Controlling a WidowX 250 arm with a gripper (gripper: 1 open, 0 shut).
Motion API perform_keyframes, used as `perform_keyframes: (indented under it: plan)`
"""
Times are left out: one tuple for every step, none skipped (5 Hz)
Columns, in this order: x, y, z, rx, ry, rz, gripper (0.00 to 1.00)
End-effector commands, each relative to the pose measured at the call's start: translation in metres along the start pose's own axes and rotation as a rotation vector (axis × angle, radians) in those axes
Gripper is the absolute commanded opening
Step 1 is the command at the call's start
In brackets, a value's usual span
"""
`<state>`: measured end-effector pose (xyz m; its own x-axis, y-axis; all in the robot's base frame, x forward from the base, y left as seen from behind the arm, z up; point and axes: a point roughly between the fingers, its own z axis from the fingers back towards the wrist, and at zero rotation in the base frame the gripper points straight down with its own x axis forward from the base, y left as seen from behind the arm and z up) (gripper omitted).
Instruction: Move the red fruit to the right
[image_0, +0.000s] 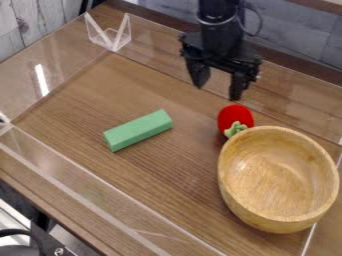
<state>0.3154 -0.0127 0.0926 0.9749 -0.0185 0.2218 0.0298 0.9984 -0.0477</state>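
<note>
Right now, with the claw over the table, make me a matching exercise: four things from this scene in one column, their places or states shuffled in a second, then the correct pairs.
Things:
1. red fruit
2. green block
3. wooden bowl
4. claw

Places or states:
A. empty, at the table's near right
B. open, holding nothing, above and behind the fruit
C. lying flat near the table's middle, left of everything else
D. resting against the bowl's far rim

Pairs: 1-D, 2-C, 3-A, 4-B
</note>
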Motion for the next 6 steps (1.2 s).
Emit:
perform_keyframes:
  plan:
    - [0.002, 0.016, 0.025, -0.005, -0.063, -0.043, 1.0]
    - [0.004, 0.039, 0.043, 0.011, -0.076, -0.046, 1.0]
    - [0.009, 0.066, 0.057, 0.032, -0.093, -0.047, 1.0]
    - [0.008, 0.101, 0.054, 0.053, -0.1, -0.039, 1.0]
    - [-0.001, 0.129, 0.041, 0.05, -0.093, -0.046, 1.0]
    - [-0.009, 0.149, 0.028, 0.033, -0.089, -0.102, 1.0]
